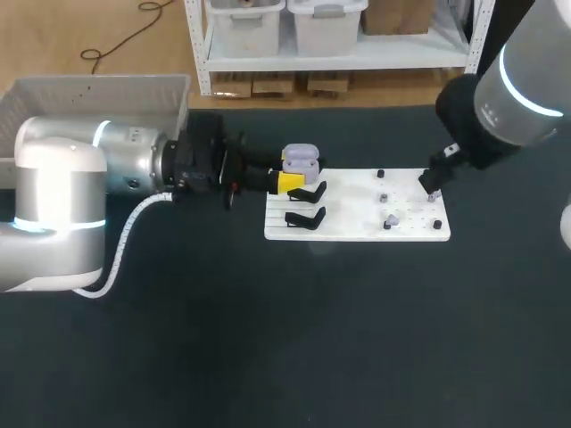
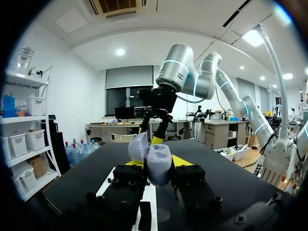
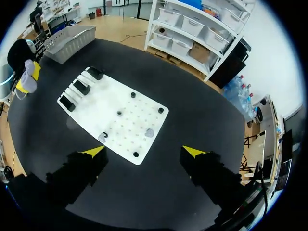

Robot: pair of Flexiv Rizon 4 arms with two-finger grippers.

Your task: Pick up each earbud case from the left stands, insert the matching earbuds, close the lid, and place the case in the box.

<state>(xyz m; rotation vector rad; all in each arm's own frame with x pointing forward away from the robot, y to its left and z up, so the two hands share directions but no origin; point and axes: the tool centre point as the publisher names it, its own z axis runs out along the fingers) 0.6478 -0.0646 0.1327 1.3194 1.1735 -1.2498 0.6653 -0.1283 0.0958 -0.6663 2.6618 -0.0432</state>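
A white perforated board lies mid-frame in the head view on the dark worktop. It has black stands at its left end and small pale grey earbuds toward its right. At the board's upper left corner, the left hand is clamped on a pale lavender earbud case with its lid raised. The right hand hangs over the board's right end, fingers wide apart. A grey plastic box sits at upper left.
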